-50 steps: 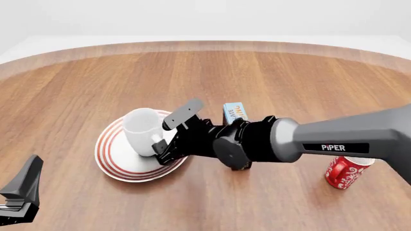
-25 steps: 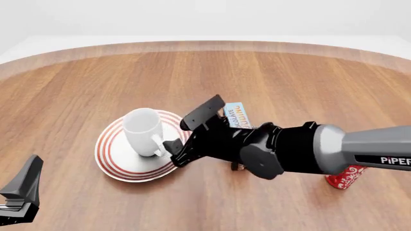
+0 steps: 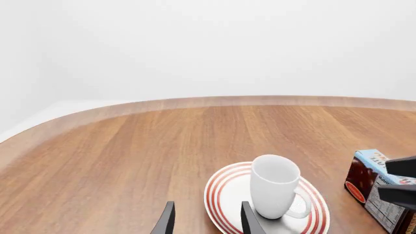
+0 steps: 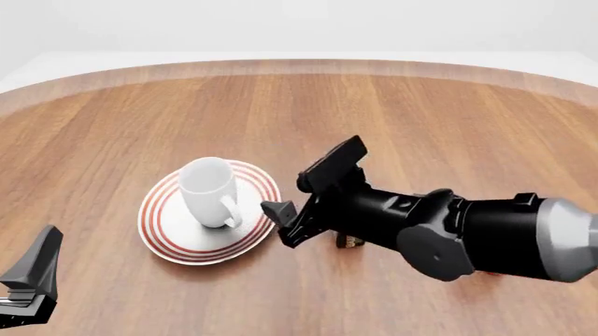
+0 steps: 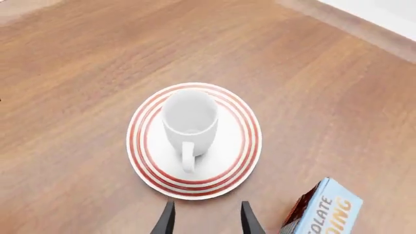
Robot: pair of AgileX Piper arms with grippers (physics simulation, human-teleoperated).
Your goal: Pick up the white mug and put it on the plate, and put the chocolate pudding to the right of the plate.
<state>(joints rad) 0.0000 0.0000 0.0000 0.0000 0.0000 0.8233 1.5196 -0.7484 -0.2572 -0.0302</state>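
The white mug (image 4: pixel 207 190) stands upright on the red-ringed plate (image 4: pixel 164 234), its handle toward my right gripper. It shows again as the mug (image 5: pixel 189 122) on the plate (image 5: pixel 244 146) and the mug (image 3: pixel 274 186) on the plate (image 3: pixel 224 190). My right gripper (image 4: pixel 283 197) hovers open and empty just right of the plate's rim, seen too as the right gripper (image 5: pixel 206 220). The chocolate pudding (image 5: pixel 322 209) stands right of the plate; it is also the pudding (image 3: pixel 370 183). The right arm hides it in the front view. My left gripper (image 4: pixel 33 278) rests open at the near left, also visible as the left gripper (image 3: pixel 208 222).
The wooden table (image 4: pixel 309 112) runs back to a straight far edge. The bulky right arm (image 4: pixel 467 238) crosses the near right part of the table and covers what lies behind it.
My right gripper has drawn back to the right, away from the mug, which stays upright on the plate. The arm now covers the pudding and the red can. The left arm has not moved.
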